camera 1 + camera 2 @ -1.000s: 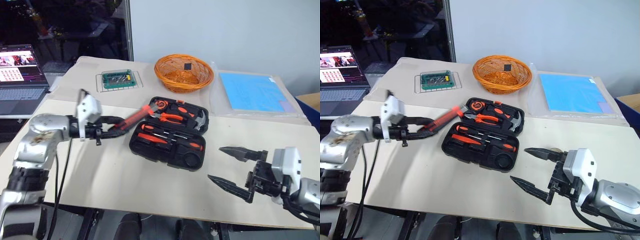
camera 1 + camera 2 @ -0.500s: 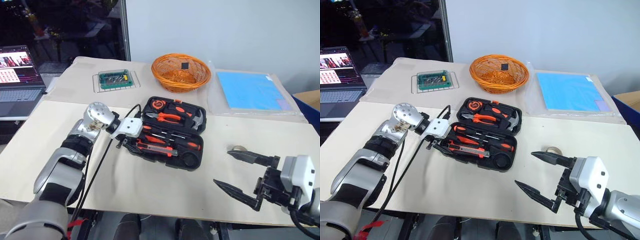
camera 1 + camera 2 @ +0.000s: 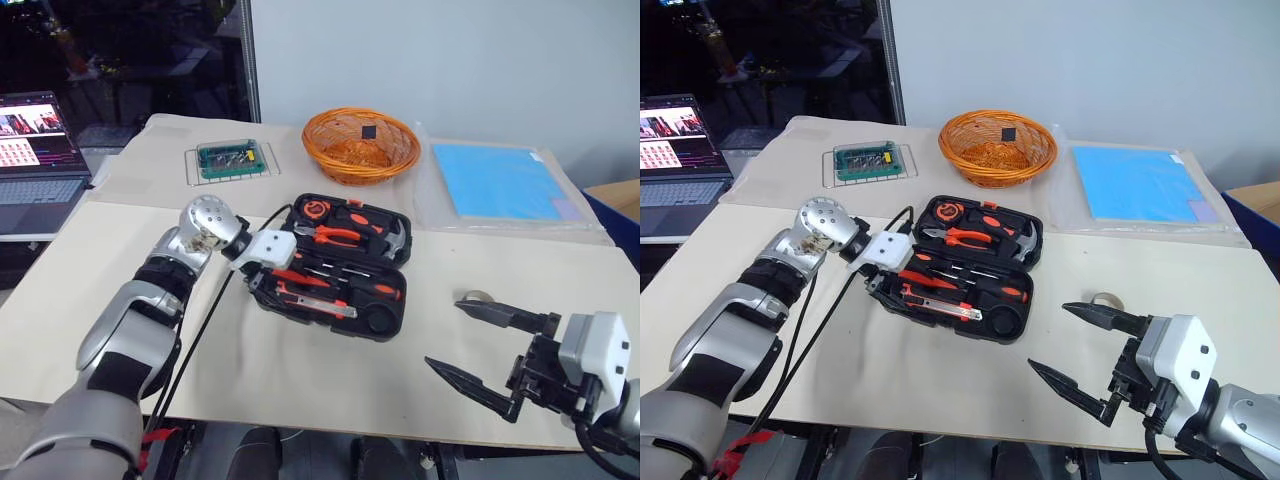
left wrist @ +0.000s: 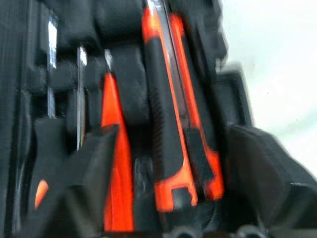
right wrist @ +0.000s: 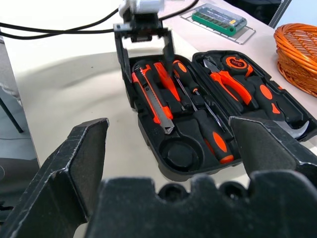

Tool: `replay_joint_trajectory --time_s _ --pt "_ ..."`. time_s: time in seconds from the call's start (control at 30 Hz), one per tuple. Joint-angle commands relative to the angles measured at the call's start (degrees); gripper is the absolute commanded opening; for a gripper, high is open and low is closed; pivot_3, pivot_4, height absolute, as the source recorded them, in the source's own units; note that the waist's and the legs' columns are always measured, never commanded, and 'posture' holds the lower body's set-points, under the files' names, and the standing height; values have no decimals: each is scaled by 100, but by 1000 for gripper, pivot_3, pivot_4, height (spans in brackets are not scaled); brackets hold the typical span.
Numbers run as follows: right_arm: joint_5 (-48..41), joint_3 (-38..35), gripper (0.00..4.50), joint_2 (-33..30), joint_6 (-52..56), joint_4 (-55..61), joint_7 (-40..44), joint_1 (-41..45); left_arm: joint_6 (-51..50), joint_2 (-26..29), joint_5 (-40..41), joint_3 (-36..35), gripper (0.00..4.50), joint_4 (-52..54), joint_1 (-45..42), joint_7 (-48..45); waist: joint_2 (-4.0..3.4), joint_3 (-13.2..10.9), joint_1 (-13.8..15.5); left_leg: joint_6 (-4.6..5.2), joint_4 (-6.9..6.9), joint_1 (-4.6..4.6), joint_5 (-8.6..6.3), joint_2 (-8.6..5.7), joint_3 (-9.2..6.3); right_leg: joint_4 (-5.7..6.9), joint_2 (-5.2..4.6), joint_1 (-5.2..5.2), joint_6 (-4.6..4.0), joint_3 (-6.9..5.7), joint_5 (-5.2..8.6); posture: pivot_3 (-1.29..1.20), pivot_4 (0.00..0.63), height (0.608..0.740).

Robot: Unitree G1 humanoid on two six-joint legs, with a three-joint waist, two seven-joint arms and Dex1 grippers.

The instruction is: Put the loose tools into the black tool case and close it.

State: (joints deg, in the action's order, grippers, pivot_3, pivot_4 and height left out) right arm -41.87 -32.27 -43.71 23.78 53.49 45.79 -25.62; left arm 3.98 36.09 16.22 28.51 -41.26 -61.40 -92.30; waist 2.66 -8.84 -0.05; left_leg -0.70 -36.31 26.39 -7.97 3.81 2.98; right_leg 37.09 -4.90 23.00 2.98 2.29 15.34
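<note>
The black tool case point(image 3: 392, 300) lies open mid-table, with pliers, a hammer and screwdrivers in its recesses. My left gripper point(image 3: 262, 279) hangs over the case's left end, open. An orange-and-black utility knife point(image 5: 152, 99) lies between its spread fingers point(image 4: 94, 163) in the case's front half, and neither finger touches it. A small beige tape roll point(image 3: 474, 297) sits on the table right of the case. My right gripper point(image 3: 443, 332) hovers open and empty near the front right, with its upper fingertip just beside the roll.
At the back stand an orange wicker basket point(image 3: 360, 145), a green box of small tool bits on a wire rack, and a blue sheet point(image 3: 497, 182). A laptop point(image 3: 35, 150) sits far left. A black cable trails from my left wrist across the table.
My left gripper brought the utility knife to the case's left end and has now opened, so the knife rests in the case. The right gripper stayed put.
</note>
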Motion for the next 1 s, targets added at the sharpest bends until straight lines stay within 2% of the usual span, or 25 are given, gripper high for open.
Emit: replay_joint_trajectory --time_s 0.03,0.1,0.2,0.37,0.5,0.6,0.77,1.0 --pt "-91 13 4500 -44 -72 -1 5 131 -1610 281 838 -687 3423 662 99 -20 -2 1 -18 0 0 -2 0 0 0 0 0 -1 0 0 0 0 150 740" --pt "-81 68 4500 -38 -84 -49 20 186 -2273 308 964 -1005 2907 1038 366 212 -4 2 -17 0 -1 -10 0 -1 -1 0 0 -8 7 -1 5 0 150 740" --pt "-53 190 4500 -52 -83 -130 45 302 -2943 77 1069 -1538 1768 1910 1056 1431 -5 3 -16 0 -1 -35 0 -1 -2 -4 0 -39 16 -3 11 0 150 740" --pt "-86 182 4500 -86 -45 -158 63 335 -3322 -202 528 -1835 15 3149 2288 3106 -3 2 21 0 -2 -50 0 -1 -8 -5 -1 -58 8 -6 7 0 150 740" --pt "-129 111 4500 -126 -10 -158 109 270 -3608 -153 73 -1534 15 3649 2889 3577 -3 2 34 -1 1 -61 -1 -1 -6 -5 -1 -65 -10 -5 5 0 150 740" --pt "-151 71 4500 -169 20 -154 159 223 -3715 -162 -429 -1023 15 3601 3054 3734 -10 10 52 -2 2 -80 -1 0 -2 -6 -1 -77 -31 -2 24 0 150 740" --pt "-135 -102 4500 -247 81 -179 236 85 -3214 -267 -939 -680 15 3381 3191 3841 -48 65 66 -41 11 -121 -25 -3 6 -19 -10 -88 -18 -1 40 0 150 740" --pt "-97 -322 4500 -184 276 -176 68 -198 -2439 -640 -1307 -625 15 2903 3033 3891 -99 124 102 -42 14 -124 -26 -13 9 -24 -22 -95 -9 -3 46 0 150 740"
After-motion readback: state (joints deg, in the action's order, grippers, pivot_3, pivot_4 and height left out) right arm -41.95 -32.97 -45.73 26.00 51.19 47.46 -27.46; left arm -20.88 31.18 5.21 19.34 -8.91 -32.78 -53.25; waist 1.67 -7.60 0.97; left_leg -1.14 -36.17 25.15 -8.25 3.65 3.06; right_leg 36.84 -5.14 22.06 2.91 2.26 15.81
